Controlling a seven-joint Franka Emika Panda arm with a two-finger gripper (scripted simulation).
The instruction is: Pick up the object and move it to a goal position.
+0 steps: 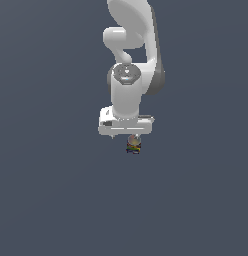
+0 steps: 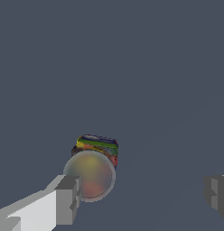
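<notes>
I'm hanging over a plain grey-blue floor [image 1: 51, 200], white arm [image 1: 128, 75] reaching down from above in the exterior view. My gripper [image 2: 141, 194] is spread wide: in the wrist view one finger [image 2: 67, 198] sits at one side of the picture and the other finger [image 2: 217, 194] far across at the opposite edge, with bare floor between them. The little can [image 2: 92, 169] stands upright, pale round top facing my camera, yellow, red and dark blue bands showing on its side. It sits right beside one finger, nearly touching it; I cannot tell if there is contact. It is well apart from the other finger, so nothing is gripped. In the exterior view the can [image 1: 133, 144] peeks out just under my white hand, slightly toward that view's right.
</notes>
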